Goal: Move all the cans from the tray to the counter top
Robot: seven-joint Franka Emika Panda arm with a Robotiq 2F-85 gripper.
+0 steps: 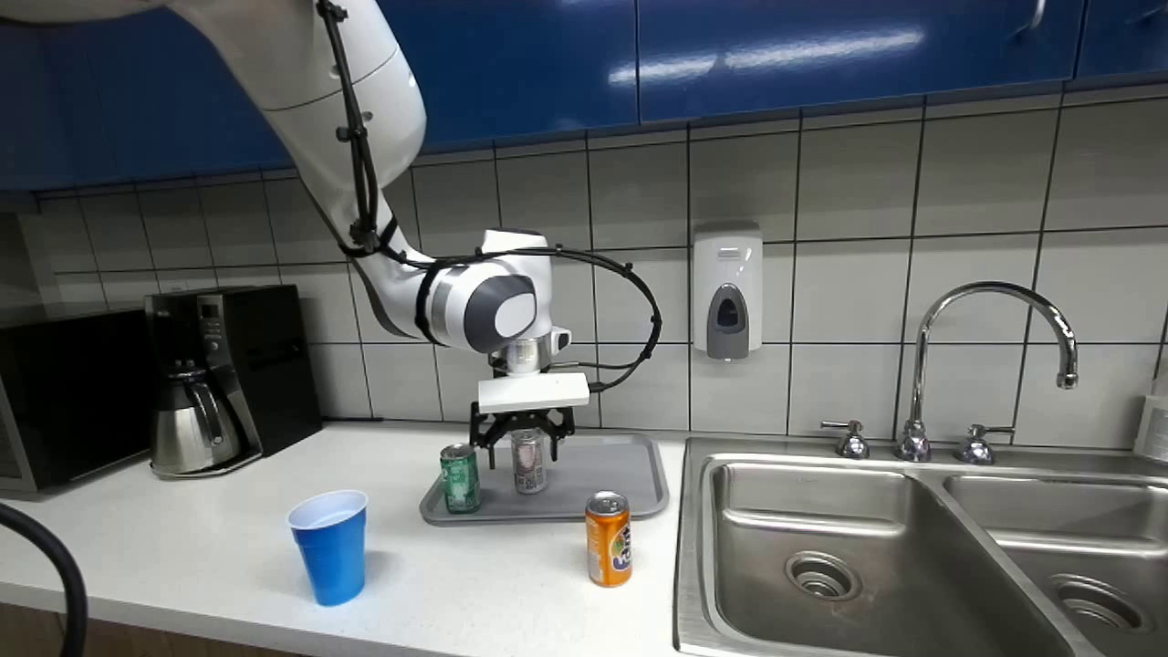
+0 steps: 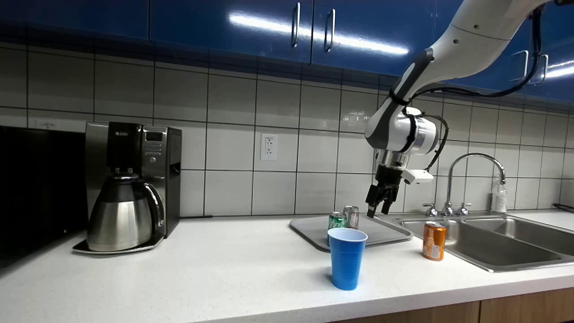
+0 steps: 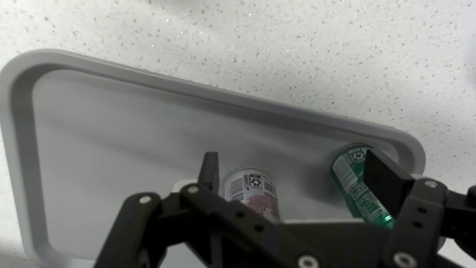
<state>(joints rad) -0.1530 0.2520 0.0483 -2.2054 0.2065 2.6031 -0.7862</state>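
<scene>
Now | arm point(image 1: 301, 100) bent down over tray point(image 1: 607, 474) | end effector point(image 1: 523, 459) spread wide, holding nothing

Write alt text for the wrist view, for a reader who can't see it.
A silver-grey can and a green can stand on a grey tray, each partly hidden by the open black end effector in the foreground. Speckled white counter top shows around the tray.

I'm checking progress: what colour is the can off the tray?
The can is orange; it shows best in an exterior view.
</scene>
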